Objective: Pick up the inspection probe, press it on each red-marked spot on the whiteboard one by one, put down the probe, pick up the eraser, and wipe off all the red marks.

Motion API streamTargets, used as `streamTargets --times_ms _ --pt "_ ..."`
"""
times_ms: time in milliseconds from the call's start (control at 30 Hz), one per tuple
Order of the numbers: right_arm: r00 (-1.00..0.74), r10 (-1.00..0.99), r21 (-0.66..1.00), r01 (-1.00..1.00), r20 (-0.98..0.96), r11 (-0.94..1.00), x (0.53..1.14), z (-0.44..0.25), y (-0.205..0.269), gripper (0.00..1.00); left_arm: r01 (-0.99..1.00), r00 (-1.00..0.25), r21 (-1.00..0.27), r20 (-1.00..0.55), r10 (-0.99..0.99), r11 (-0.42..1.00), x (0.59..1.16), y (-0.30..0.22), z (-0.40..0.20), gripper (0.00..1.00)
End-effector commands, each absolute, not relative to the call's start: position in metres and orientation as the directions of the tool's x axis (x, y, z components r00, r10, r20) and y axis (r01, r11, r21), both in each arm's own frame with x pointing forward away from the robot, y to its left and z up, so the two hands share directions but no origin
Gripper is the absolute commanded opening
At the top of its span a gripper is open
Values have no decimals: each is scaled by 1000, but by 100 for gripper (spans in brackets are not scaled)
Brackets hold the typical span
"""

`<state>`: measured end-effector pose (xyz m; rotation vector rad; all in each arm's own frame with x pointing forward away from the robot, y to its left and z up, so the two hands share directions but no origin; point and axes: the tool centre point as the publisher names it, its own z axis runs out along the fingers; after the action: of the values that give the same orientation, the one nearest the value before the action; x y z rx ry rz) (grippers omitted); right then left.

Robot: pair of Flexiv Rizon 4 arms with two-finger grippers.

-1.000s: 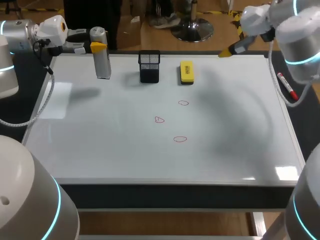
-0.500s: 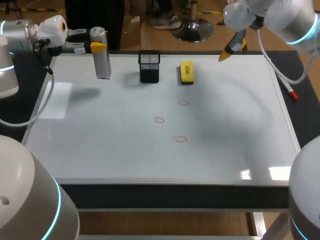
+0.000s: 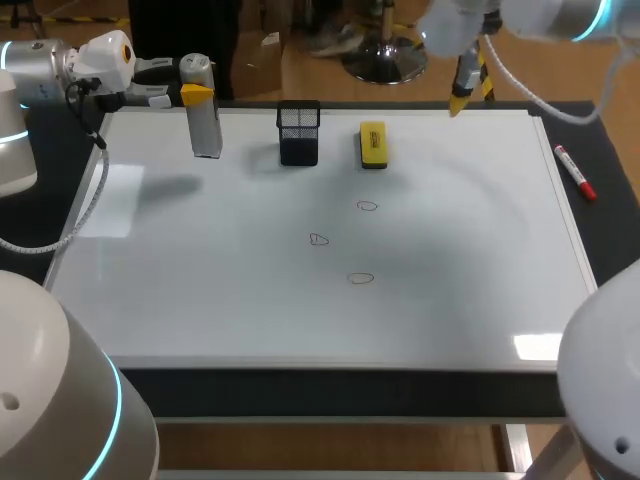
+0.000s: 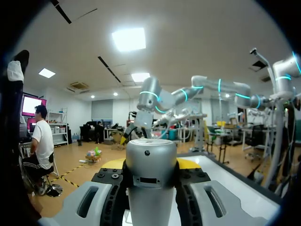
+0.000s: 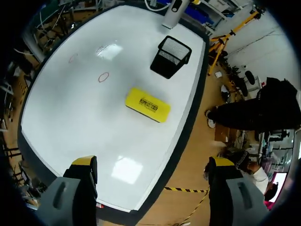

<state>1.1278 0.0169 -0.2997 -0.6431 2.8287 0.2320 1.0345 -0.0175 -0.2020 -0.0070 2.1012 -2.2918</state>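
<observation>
One whiteboard (image 3: 200, 300) carries three small red marks (image 3: 367, 206), thin drawn loops near its middle, each apart from the others. Near its far edge stand one black wire-mesh cup (image 3: 299, 132) and, just beside it, one flat yellow block eraser (image 3: 373, 144). One marker (image 3: 574, 172) with a red cap lies off the board's right edge, on the dark table (image 3: 612, 150).

The left gripper (image 3: 197, 94) is clamped on the single probe (image 3: 206, 128), a smooth silver metal cylinder held upright over the board's far left corner. I cannot tell if its foot touches the board. The left wrist view shows the probe's rounded cap close up, a finger on each side, but none of the marks.

The right gripper (image 3: 462, 96) hangs above the far edge, near the eraser. Its wrist view shows what the head view hides: the fingers (image 5: 84, 162) are spread wide, with nothing between them. The eraser lies ahead, then the cup, then the probe. Only two marks are plain there.
</observation>
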Motion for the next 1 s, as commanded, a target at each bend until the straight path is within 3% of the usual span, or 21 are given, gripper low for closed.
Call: streamTargets --times_ms 33,200,433,733,1000 --pt "-902 -432 -141 -427 -1 893 1128 -294 22 100 21 -999 -996 -19 -27 -86 1034 -18 -201 0" --pt "-902 -432 -141 -427 -1 893 1128 -294 22 100 21 -999 -996 -19 -27 -86 1034 -18 -201 0" --pt "-797 -602 -76 -598 -50 798 1124 -311 43 100 21 -999 -996 -19 -27 -86 1034 -18 -201 0" --pt "-692 -692 65 -715 -203 696 1115 -328 51 100 21 -999 -996 -19 -27 -86 1034 -18 -201 0" --pt "-430 -885 52 -902 -176 428 1111 -337 71 100 21 -999 -996 -19 -27 -86 1034 -18 -201 0"
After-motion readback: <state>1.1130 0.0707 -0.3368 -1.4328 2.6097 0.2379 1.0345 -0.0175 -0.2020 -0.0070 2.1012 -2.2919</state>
